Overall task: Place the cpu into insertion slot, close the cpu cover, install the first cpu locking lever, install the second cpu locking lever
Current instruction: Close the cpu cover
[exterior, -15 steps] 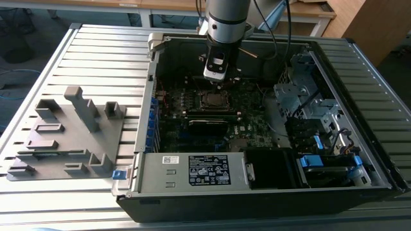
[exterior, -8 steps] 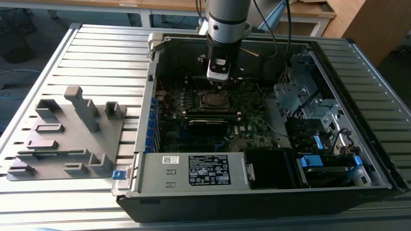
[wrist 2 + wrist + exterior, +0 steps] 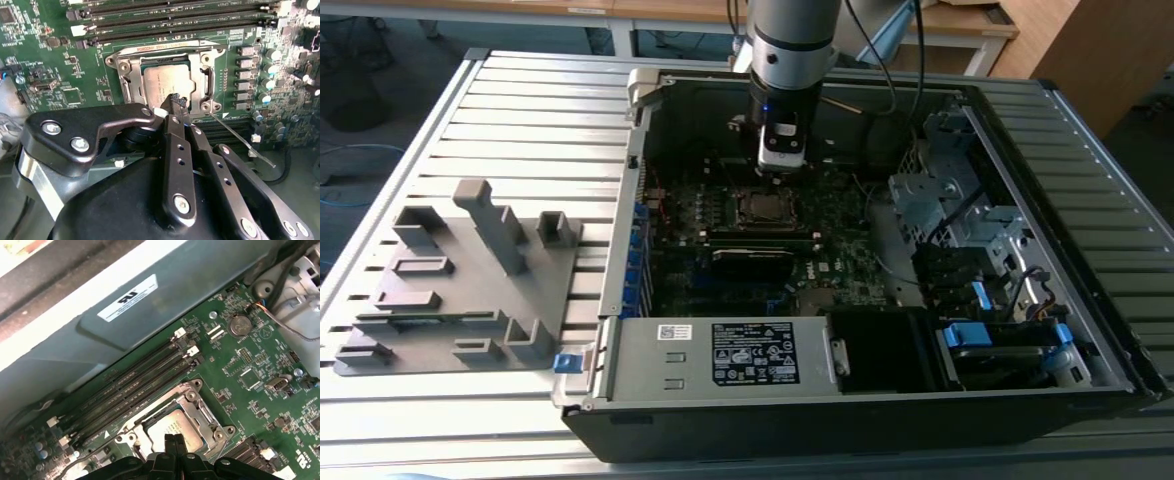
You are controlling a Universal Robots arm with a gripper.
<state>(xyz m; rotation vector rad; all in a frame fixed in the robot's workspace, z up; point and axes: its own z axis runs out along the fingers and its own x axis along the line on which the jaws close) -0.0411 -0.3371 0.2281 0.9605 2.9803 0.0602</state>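
Observation:
The cpu (image 3: 162, 82) lies in the insertion slot (image 3: 131, 90) on the green motherboard, its silver-grey top showing through the window of the cpu cover (image 3: 207, 80), which lies flat over it. In the first wrist view the cpu (image 3: 176, 424) sits inside the cover frame (image 3: 202, 412). One thin locking lever (image 3: 242, 140) sticks out free from the socket corner. Another lever (image 3: 165, 43) lies along the socket's edge by the memory slots. My gripper (image 3: 176, 101) is shut with nothing in it, its tips just over the cpu's edge. In the exterior view the gripper (image 3: 781, 168) hangs above the socket (image 3: 761, 207).
The open computer case (image 3: 634, 200) surrounds the board with metal walls. Long black memory slots (image 3: 135, 385) run beside the socket. A drive cage and cables (image 3: 947, 220) stand at the exterior view's right. A grey fixture block (image 3: 454, 280) lies on the slatted table at the exterior view's left.

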